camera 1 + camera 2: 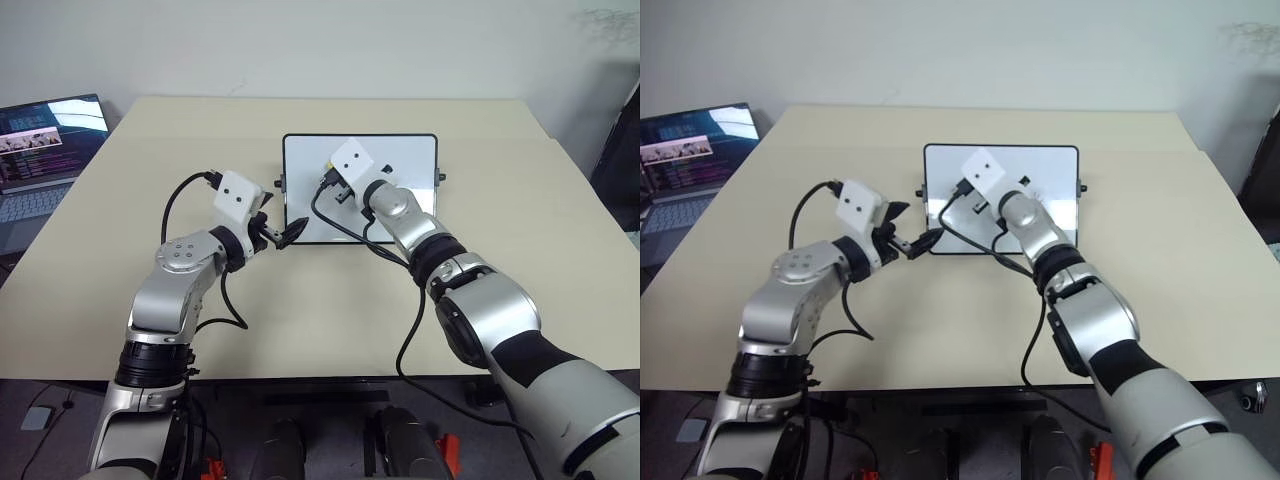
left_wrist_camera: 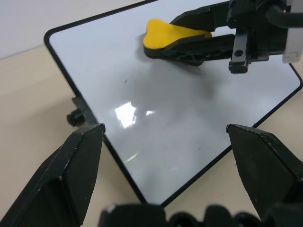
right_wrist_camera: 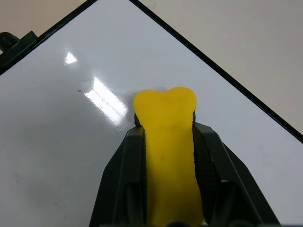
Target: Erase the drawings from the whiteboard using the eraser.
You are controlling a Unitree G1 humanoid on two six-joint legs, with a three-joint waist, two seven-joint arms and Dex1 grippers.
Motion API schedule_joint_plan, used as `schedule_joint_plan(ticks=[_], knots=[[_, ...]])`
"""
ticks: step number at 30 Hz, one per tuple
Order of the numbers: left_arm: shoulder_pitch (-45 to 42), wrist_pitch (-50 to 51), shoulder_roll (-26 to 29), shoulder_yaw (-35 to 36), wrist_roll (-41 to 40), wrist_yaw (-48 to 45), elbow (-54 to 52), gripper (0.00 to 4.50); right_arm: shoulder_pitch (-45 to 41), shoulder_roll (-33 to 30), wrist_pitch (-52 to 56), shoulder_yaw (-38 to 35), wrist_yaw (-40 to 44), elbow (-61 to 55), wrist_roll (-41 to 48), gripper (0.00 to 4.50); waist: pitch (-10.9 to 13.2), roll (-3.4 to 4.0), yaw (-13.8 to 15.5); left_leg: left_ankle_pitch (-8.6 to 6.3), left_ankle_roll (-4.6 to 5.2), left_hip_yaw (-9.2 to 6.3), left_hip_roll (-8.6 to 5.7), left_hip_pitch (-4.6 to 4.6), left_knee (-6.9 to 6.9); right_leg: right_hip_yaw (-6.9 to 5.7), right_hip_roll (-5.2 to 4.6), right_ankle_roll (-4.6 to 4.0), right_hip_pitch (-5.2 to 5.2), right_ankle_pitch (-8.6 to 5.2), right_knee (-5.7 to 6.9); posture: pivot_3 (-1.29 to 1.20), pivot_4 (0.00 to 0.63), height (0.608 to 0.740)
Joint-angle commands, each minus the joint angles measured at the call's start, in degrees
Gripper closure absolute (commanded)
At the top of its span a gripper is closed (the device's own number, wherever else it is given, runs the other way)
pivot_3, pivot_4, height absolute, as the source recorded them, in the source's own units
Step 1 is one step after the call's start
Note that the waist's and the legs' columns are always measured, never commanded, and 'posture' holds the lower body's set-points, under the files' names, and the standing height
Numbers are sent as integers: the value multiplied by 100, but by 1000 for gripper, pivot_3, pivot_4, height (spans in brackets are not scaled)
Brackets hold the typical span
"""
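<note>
On the whiteboard, a yellow eraser, squashed bone-shaped.

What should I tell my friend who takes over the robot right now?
Right gripper: shut on the eraser, held over the whiteboard.
Left gripper: open, fingers spread at the board's near left corner, holding nothing.
The board stands tilted on the table, a laptop at the far left.
Done: most of the board looks clean.
Left: a tiny red speck and a faint dot show; wipe those, then check the part hidden under the right arm.
</note>
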Motion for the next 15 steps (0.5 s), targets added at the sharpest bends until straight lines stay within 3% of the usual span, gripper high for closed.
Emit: schedule_joint_plan(ticks=[1, 15], knots=[[-76, -97, 58, 48, 20, -9, -129, 0, -62, 255, 108, 60, 100, 89, -40, 3515, 0, 0, -67, 0, 0, 0, 0, 0, -1, 1, 0, 2, -1, 1, 0, 0, 150, 740], [83, -20, 121, 116, 27, 70, -348, 0, -140, 1048, 57, 156, 288, 121, -151, 3516, 1, 2, -166, -1, 0, -1, 4, -10, -26, 1, 6, 5, -24, 3, -4, 0, 150, 740]])
